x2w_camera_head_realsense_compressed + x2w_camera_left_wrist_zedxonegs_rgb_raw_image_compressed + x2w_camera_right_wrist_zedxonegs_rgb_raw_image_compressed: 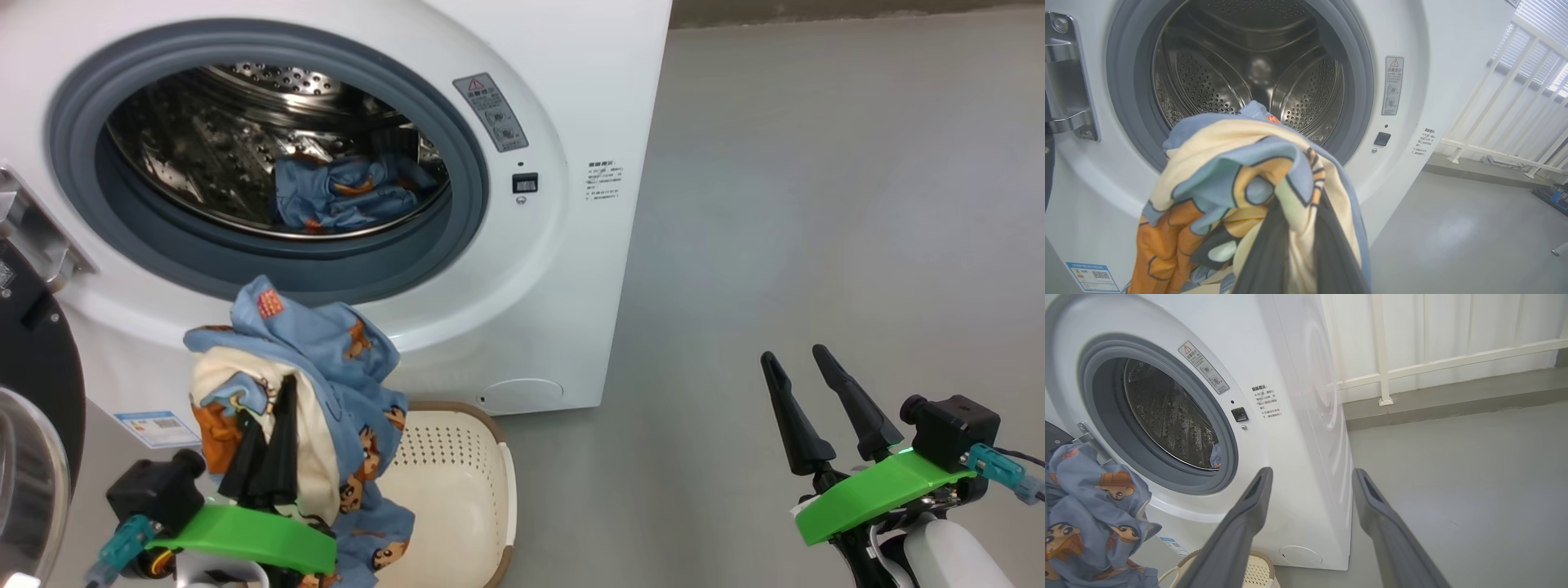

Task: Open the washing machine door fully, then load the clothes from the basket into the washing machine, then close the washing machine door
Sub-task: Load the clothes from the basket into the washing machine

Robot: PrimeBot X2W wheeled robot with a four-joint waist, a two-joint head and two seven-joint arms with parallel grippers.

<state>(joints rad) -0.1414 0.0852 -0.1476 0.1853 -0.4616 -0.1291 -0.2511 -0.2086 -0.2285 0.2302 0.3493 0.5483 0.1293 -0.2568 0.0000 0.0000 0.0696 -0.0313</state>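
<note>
Now I am pinching the clothes (326, 367) in my left claw (269, 404) above the basket (465, 465), at six o'clock from the washing machine (571, 82) mouth for loading, while my right claw (793, 355) is waiting wide at four o'clock.

Bright, even daylight all round. Blinds (1545, 18) at my left wrist view's top right blow out white. Soft sheen on floor (1449, 234); glints in drum (1259, 67). Cloth (1229, 183) near my lens blurs. Washer (1290, 355) edges bow in wrist views. Head view sharp, shadows faint.
</note>
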